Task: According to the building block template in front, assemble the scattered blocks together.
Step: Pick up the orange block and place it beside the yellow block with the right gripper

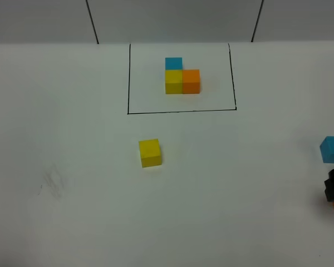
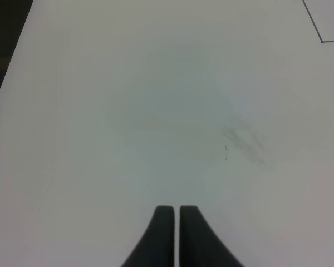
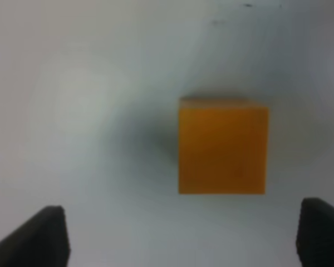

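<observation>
My right hand [image 3: 183,214], spread wide, hangs over the small orange cube [image 3: 222,147]: likely light, rigid, slick; I'd pinch opposite flat faces.

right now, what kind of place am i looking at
Likely a robot test bench, not a home: a plain white table, a black drawn rectangle framing a cube template, and a loose yellow cube.

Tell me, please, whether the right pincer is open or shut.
Open: on the right pincer, the black fingertips stand far apart, clear of the small orange cube.
</observation>
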Action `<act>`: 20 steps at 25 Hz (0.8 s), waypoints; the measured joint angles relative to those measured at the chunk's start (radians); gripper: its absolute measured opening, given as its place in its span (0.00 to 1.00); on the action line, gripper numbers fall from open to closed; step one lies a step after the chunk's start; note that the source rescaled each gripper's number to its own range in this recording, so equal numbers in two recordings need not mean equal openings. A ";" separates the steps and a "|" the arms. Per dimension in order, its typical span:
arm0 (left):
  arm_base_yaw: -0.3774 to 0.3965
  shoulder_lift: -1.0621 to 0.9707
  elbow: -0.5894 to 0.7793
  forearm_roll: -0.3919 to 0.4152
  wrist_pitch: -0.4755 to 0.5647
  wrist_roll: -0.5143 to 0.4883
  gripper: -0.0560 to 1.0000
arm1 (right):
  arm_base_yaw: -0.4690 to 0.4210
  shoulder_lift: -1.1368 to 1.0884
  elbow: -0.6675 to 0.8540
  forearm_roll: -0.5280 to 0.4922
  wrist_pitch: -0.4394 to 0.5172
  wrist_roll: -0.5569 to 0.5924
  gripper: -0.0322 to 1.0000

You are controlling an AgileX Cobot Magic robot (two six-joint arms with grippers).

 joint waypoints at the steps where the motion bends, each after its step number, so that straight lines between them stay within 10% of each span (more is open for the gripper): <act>1: 0.000 0.000 0.000 0.000 0.000 0.000 0.05 | 0.000 0.020 0.000 -0.001 -0.009 0.006 0.90; 20: 0.000 0.000 0.000 0.000 0.000 0.000 0.05 | 0.000 0.214 0.000 -0.098 -0.138 0.115 0.87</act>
